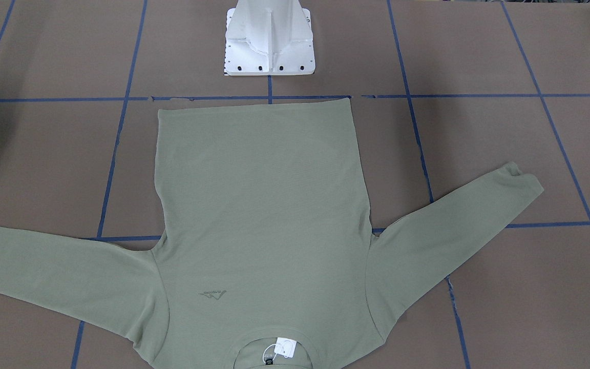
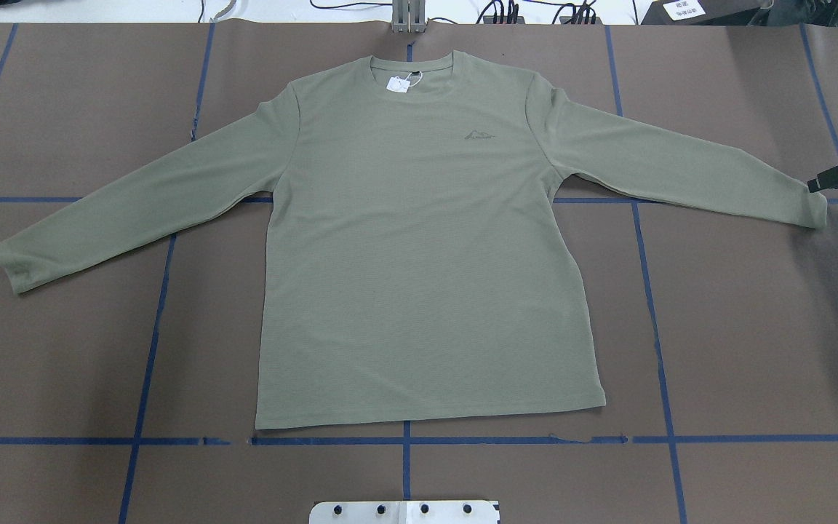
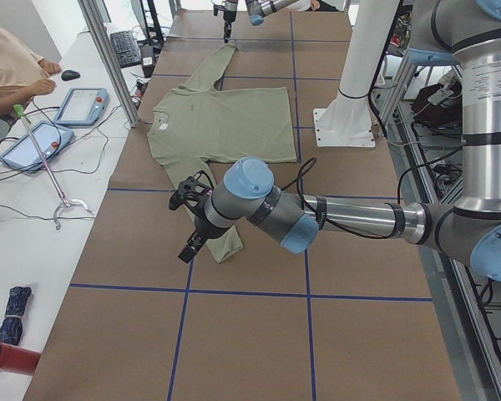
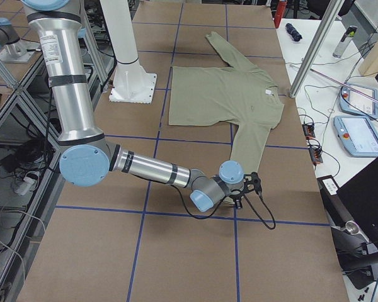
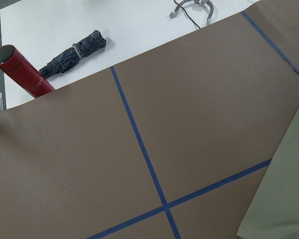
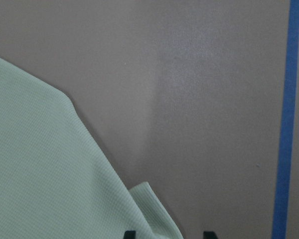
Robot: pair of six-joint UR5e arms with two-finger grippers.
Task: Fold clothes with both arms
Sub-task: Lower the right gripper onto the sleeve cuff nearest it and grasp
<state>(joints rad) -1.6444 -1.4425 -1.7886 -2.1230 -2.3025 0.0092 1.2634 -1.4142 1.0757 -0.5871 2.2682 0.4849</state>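
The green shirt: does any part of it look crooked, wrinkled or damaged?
Nothing serious. The shirt lies flat and face up, sleeves spread. Only the sleeve end near the right gripper shows a small fold at its corner.

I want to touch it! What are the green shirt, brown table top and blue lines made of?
Shirt: soft, matte knit cloth, probably; a fine grid texture shows close up. Table top: dull brown paper, it seems, flat and faintly creased. Blue lines: likely stuck-on tape, with ragged, broken bits.
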